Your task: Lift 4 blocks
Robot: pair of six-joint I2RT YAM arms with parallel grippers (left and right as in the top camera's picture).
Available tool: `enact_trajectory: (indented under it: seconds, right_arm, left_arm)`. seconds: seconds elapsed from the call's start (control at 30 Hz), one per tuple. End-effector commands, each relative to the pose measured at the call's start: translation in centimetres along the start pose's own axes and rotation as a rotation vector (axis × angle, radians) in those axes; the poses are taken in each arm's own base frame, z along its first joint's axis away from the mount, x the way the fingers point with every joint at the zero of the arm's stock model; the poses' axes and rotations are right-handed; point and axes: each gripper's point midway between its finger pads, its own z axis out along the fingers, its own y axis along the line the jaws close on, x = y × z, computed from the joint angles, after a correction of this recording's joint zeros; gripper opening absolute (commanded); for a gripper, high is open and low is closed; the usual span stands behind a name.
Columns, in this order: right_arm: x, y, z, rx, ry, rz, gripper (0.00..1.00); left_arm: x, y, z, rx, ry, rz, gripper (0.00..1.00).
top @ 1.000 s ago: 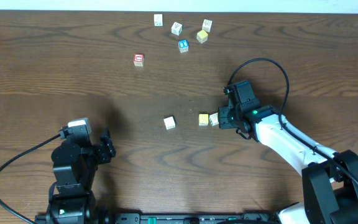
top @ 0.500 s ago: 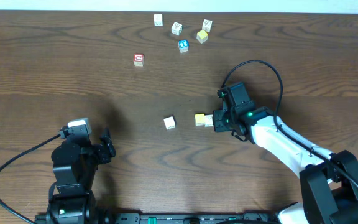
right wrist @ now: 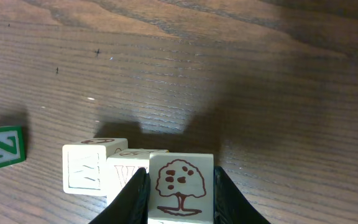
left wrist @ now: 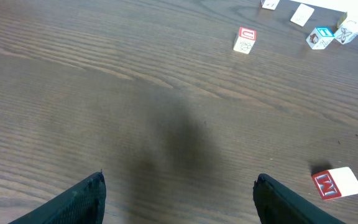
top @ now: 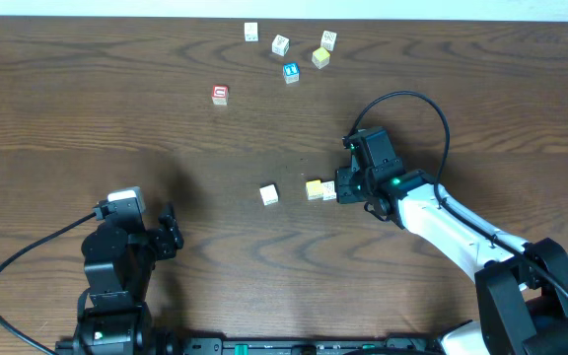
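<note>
Right claw [right wrist: 180,172] is clamping the tree-printed block [right wrist: 181,186] near the centre of the counter [top: 166,118], yellow block [top: 314,189] just beside it at 9 o'clock; a straight rise is looking safest, while left claw [left wrist: 180,182] is hanging wide.

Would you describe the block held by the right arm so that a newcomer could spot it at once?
On the dark wooden table, follow the white arm to the right tool. The block clamped between its fingers is cream with a brown tree drawn on it; the letter block and the wavy-lined block beside it have no tree.
</note>
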Motion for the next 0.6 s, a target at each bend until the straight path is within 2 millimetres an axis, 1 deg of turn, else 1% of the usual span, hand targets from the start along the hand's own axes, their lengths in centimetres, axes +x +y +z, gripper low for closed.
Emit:
enact_trajectory:
  seconds: [0.0, 0.3, 0.47, 0.57]
  right_arm:
    - [0.3, 0.6, -0.2, -0.015, 0.002, 0.016, 0.03]
    - [1.1, 2.4, -0.2, -0.045, 0.017, -0.009, 0.02]
    - [1.1, 2.2, -0.1, -0.028, 0.015, 0.009, 0.02]
    - [1.1, 1.6, -0.1, 0.004, 0.011, 0.018, 0.02]
  left_arm:
    - [-0.7, -0.1, -0.3, 0.004, -0.016, -0.004, 0.77]
    - [-0.7, -0.1, -0.3, 0.005, -0.016, -0.004, 0.77]
    - [-0.7, -0.1, -0.3, 0.005, -0.016, -0.004, 0.77]
    - [-0.7, -0.1, -0.3, 0.005, -0.016, -0.004, 0.76]
